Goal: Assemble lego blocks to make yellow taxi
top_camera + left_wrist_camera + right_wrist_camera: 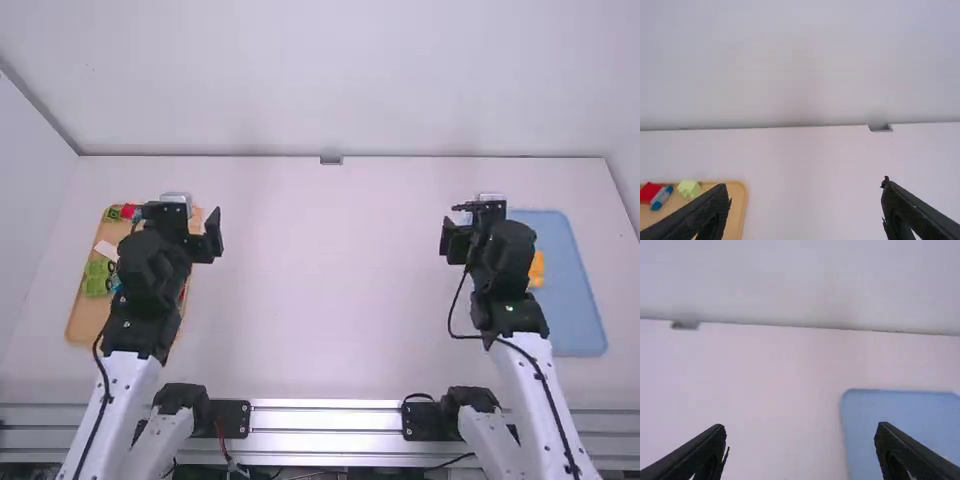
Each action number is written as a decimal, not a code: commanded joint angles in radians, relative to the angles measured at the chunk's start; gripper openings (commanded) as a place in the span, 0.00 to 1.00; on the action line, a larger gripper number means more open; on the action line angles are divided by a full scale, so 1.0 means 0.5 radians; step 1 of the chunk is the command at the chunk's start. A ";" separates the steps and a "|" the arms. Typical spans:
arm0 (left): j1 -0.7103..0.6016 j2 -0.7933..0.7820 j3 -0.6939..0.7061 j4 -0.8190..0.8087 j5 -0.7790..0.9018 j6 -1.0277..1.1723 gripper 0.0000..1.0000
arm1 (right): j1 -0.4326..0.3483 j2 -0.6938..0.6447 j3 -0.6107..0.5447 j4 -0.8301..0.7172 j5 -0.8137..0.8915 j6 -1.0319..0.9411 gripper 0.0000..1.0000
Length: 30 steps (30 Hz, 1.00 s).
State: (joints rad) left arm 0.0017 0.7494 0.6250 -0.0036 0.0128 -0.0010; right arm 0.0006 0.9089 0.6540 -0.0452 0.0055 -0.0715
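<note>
My left gripper (184, 214) is above the right side of an orange tray (82, 318); in the left wrist view the left gripper (804, 186) stands open with nothing between its fingers. On that tray lie green blocks (97, 278), a red block (128, 211) and a white piece (106, 250), partly hidden by the arm. My right gripper (474, 218), by the left edge of a blue tray (575, 300), is also open and holds nothing; it shows as the right gripper (801, 427) in the right wrist view. A yellow-orange piece (537, 269) lies on the blue tray, partly behind the arm.
White tabletop (325, 270) stretches between the two trays. A pale wall (320, 80) rises along its far edge, with a small grey fitting (331, 160) at the middle. Black cables hang beside both arms. Metal rails (325, 420) run along the near edge.
</note>
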 commanded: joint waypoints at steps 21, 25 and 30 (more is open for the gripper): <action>-0.003 -0.982 -0.951 0.007 -0.026 0.002 0.30 | -0.001 -0.992 -0.976 0.090 -0.011 0.143 0.29; -0.003 -1.133 -1.103 0.007 -0.026 0.002 0.22 | -0.001 -1.154 -1.138 0.090 -0.011 0.143 0.21; -0.003 -1.287 -1.250 0.007 -0.026 0.002 0.15 | -0.001 -1.323 -1.307 0.090 -0.011 0.143 0.12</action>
State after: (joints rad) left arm 0.0013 0.1352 0.0208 -0.0040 0.0025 -0.0013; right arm 0.0025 0.2760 0.0280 -0.0032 0.0006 -0.0036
